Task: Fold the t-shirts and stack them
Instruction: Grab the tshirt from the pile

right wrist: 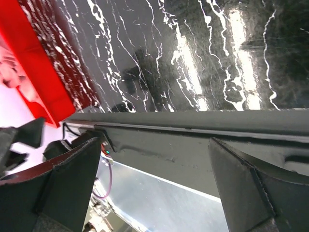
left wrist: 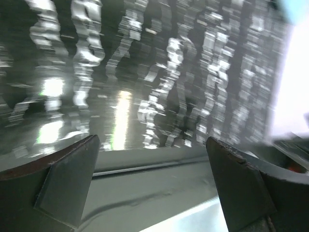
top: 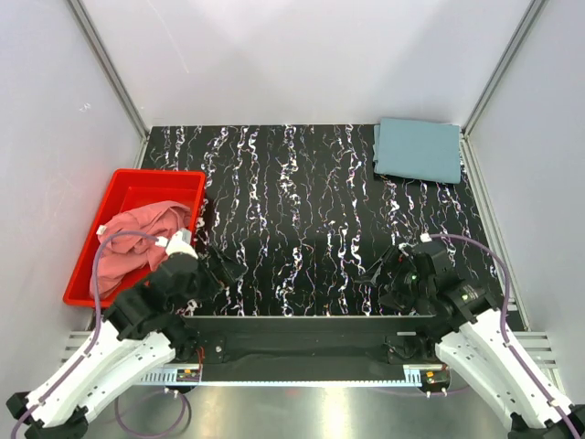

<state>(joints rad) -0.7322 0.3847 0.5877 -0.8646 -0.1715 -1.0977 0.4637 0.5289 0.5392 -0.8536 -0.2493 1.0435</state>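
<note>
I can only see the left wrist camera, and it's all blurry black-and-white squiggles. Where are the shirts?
Observer: The pink t-shirt is crumpled up inside the red tray, on the left side of the table.
Operator: And the other one?
Observer: The grey-blue t-shirt lies folded flat at the far right corner.
Operator: Is the other hand holding something?
Observer: No. The right gripper has its jaws wide apart with nothing between them, low over the table's near edge.
</note>
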